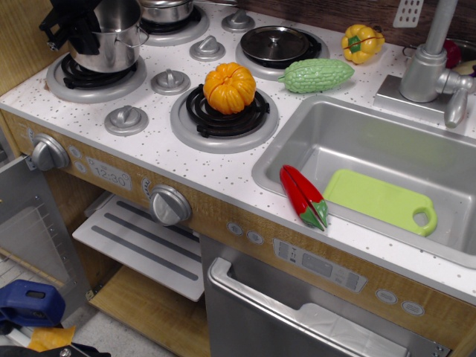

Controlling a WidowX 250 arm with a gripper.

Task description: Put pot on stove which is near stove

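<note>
Black pincer (71, 26) at top left, clamped on the left rim of the shiny pot (113, 41). The pot sits over the front-left stove (93, 76). To the right, 1 orange pumpkin (230, 87) rests on a neighbouring burner (223, 119) of the speckled counter (201, 160).

Light is bright and even, falling from above. The speckled white worktop (186, 160) reads clean, with only soft, short shadows under the pumpkin (229, 87) and along the near wall of the sink (297, 160). Mild glare streaks the steel pot (111, 44) and the faucet (430, 63). Focus is slightly soft throughout; the floor corner is dim.
</note>
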